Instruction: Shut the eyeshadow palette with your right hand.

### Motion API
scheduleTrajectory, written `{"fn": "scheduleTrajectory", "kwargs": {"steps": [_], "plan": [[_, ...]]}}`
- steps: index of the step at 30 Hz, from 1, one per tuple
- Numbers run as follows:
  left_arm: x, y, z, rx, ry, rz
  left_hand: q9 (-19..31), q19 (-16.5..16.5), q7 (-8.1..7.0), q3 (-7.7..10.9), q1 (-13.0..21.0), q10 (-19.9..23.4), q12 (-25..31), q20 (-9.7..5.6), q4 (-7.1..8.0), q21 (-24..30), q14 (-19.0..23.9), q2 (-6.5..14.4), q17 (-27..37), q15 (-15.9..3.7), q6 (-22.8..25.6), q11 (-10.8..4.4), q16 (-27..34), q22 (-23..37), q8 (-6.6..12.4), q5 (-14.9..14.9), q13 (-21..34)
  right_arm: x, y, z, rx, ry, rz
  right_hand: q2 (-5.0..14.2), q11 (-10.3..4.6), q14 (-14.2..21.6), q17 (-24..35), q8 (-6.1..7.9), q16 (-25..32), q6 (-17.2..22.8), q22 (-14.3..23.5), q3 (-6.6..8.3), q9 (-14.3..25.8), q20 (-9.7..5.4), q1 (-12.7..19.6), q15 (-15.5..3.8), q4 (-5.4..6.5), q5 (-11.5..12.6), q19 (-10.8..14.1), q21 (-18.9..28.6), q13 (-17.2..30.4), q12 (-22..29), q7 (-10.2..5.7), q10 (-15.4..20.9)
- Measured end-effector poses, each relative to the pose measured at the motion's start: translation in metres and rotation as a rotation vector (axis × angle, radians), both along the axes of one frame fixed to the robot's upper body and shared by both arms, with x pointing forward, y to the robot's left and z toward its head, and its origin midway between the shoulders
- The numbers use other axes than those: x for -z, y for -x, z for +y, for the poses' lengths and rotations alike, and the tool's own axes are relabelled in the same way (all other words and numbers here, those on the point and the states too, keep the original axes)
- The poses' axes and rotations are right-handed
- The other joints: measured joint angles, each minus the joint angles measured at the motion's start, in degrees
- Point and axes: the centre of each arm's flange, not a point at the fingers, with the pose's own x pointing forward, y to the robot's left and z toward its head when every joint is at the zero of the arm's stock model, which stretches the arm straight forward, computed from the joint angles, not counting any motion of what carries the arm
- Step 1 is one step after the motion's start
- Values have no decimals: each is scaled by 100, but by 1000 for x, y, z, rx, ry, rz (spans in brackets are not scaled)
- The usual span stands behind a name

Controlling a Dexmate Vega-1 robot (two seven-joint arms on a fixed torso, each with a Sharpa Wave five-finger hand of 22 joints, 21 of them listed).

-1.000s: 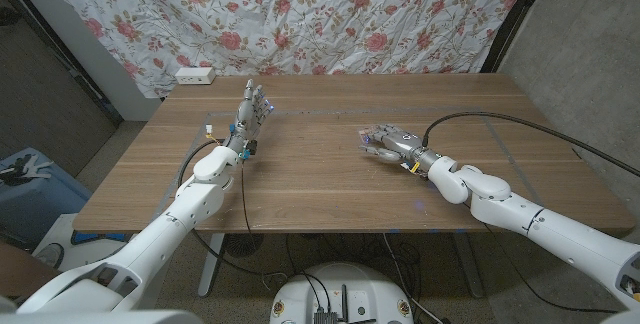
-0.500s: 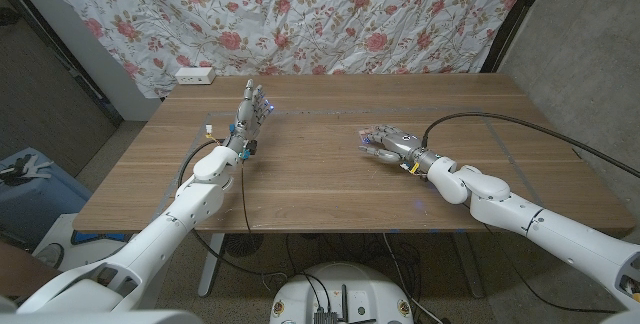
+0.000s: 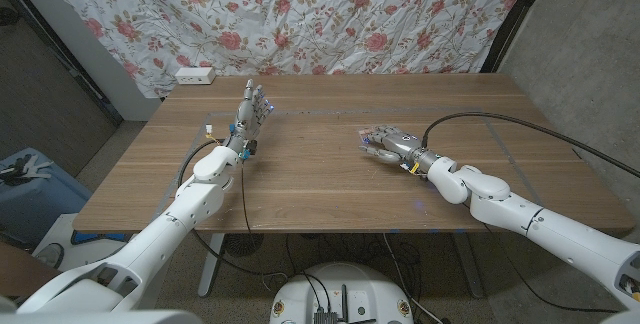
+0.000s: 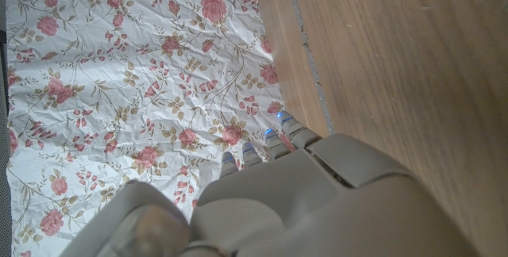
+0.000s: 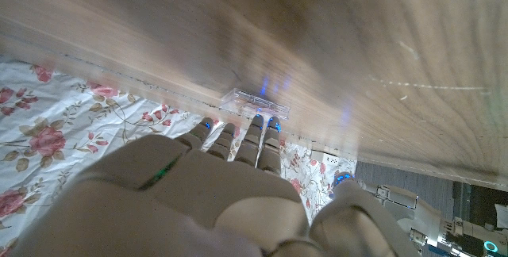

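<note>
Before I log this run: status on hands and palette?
Right hand over the eyeshadow palette, fingertips at it. Left hand upright, holding nothing. Nothing in the way.

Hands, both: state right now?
Left hand: open, fingers apart, holding nothing.
Right hand: fingers over the clear eyeshadow palette; whether it grips or presses it cannot be told.

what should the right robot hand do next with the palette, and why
Probably press the fingertips down on the clear lid. The right robot hand lies over the eyeshadow palette on the table, fingertips at its near edge, but whether the lid is fully down cannot be told. The left robot hand stands apart.
</note>
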Motion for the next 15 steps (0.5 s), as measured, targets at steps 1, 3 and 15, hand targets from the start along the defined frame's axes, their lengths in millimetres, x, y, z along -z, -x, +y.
{"fn": "scheduleTrajectory", "kwargs": {"steps": [1, 3, 15], "plan": [[0, 0, 0, 0, 0, 0, 0, 0, 0, 0, 0, 0, 0, 0, 0, 0, 0, 0, 0, 0, 0, 0, 0, 0, 0, 0, 0, 1, -2, -1, 4, 5, 2, 0, 0, 9, 7, 0, 0, 6, 0, -18, 0, 0, 0, -9, 18, 0, 0, 0, 0, 0, 6, 0], [0, 0, 0, 0, 0, 0, 0, 0, 0, 0, 0, 0, 0, 0, 0, 0, 0, 0, 0, 0, 0, 0, 0, 0, 0, 0, 0, 1, -2, -1, 4, 8, 3, 0, 0, 8, 28, 0, 0, 6, 0, -24, 0, 0, 0, -8, 24, 23, 0, 0, 0, 0, 6, 0], [0, 0, 0, 0, 0, 0, 0, 0, 0, 0, 0, 0, 0, 0, 0, 0, 0, 0, 0, 0, 0, 0, 0, 0, 0, 0, 0, 5, -3, -2, 8, 28, 16, 0, 30, 8, 27, -40, 0, 35, 0, -79, 0, 0, 0, -8, 126, 44, 0, 0, -12, -7, 37, 29]]}}
